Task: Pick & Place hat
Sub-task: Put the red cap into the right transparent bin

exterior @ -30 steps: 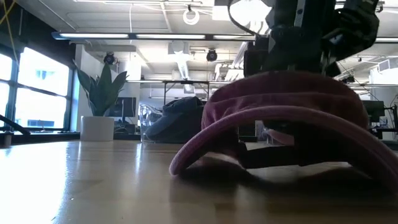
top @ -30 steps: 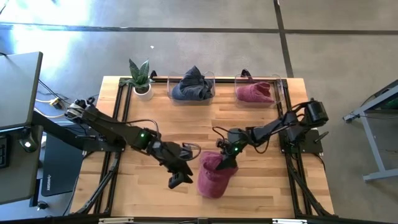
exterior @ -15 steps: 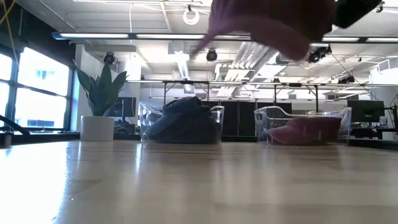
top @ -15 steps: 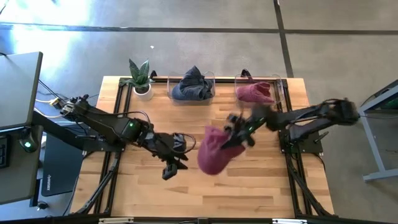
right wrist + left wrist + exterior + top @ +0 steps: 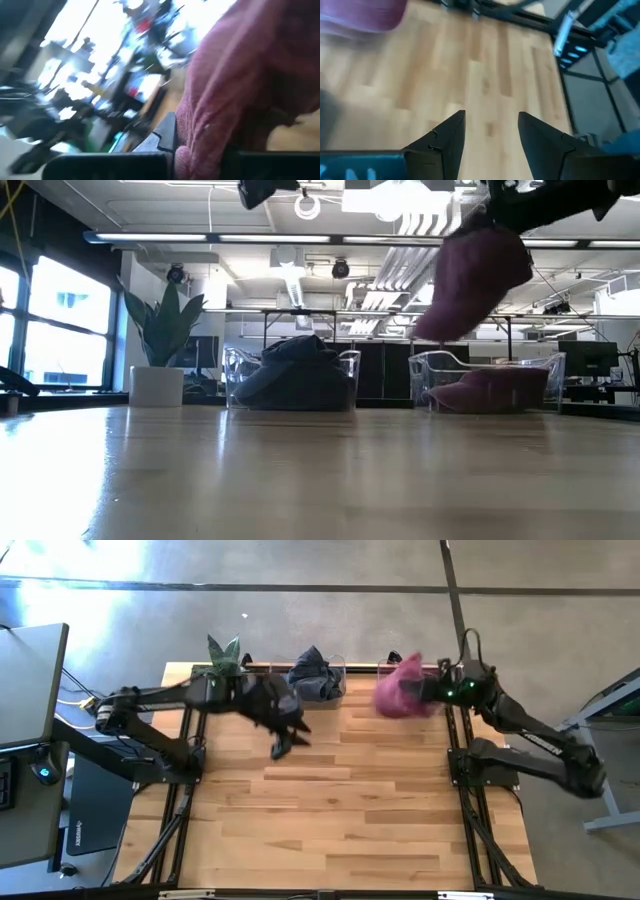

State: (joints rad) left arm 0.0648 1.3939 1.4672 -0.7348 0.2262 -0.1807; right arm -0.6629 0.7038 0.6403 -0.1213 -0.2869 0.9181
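Note:
A maroon knit hat [image 5: 400,697] hangs in the air at the table's far right, with my right gripper [image 5: 432,692] shut on it. In the low view the hat [image 5: 470,275] dangles above a clear bin [image 5: 430,385] that holds another maroon hat [image 5: 492,390]. My left gripper [image 5: 284,745] stands open and high over the far middle of the table, near a second clear bin [image 5: 235,375] with a dark blue hat [image 5: 314,675]. In its wrist view the left gripper [image 5: 490,132] has nothing between its fingers. My right gripper pinches a bunched part of the maroon hat's knit cloth [image 5: 189,145] between its two fingers; which part of the hat, I cannot tell. It reaches in from the table's right side. The hat hangs slack below the fingers, lifted clear of table and bin.
A potted plant [image 5: 224,652] stands at the far left corner, close to my left arm. The two clear bins line the far edge. Bare wooden table top [image 5: 340,810] spreads over the middle and the near half.
My right gripper has shut on the maroon hat at the table's near middle, lifted it clear and swung it up toward the far right edge, over the right bin. My left gripper has risen and gone toward the far edge, staying open.

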